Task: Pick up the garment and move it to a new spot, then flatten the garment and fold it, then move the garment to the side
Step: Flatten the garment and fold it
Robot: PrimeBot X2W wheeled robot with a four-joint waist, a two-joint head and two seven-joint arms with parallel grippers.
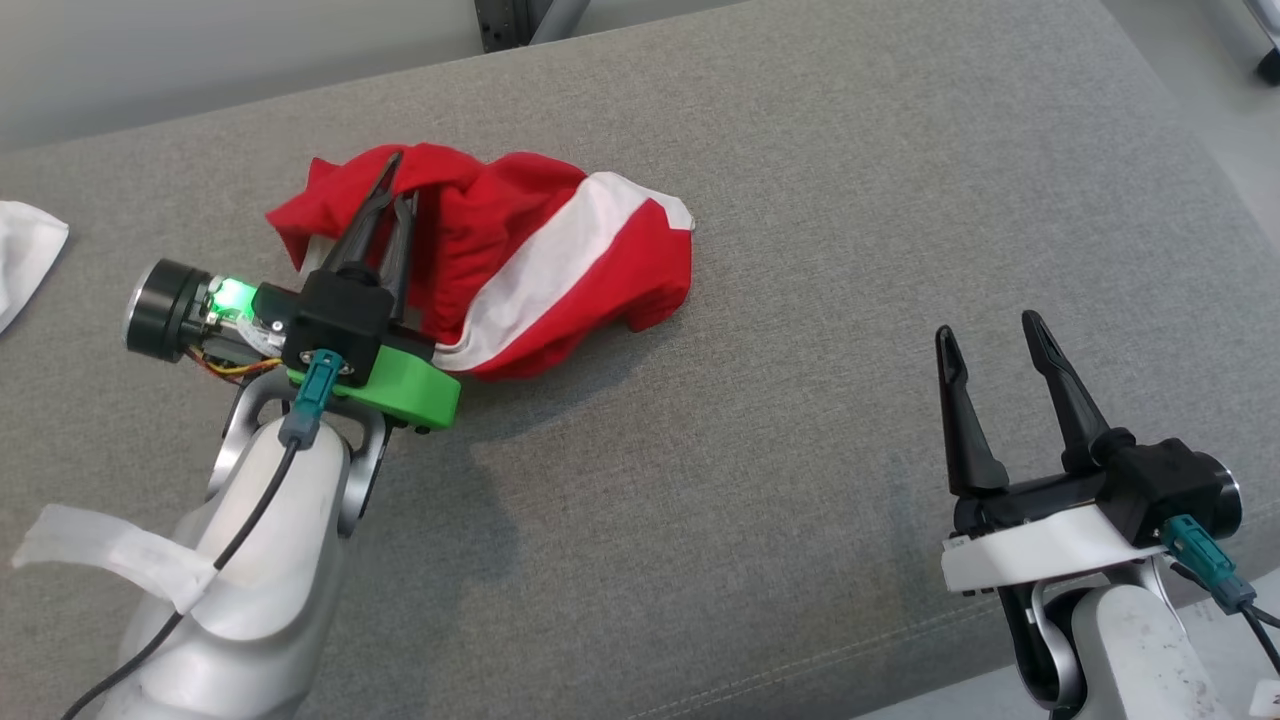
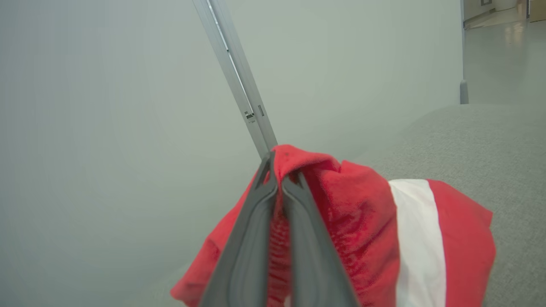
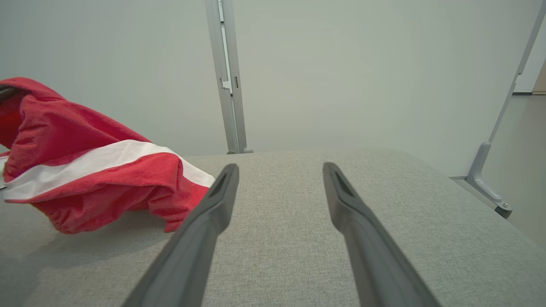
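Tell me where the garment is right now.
In the head view, the red-and-white garment sits bunched on the grey cushion, left of centre, with the left gripper shut on its left part. The open right gripper stands apart, lower right.

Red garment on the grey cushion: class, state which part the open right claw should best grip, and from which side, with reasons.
Probably the loose red fold at the garment's right end, below the white stripe, approached low from the robot's right. It bunches up off the cushion nearest the open right claw; the left claw pinches the opposite raised fold.
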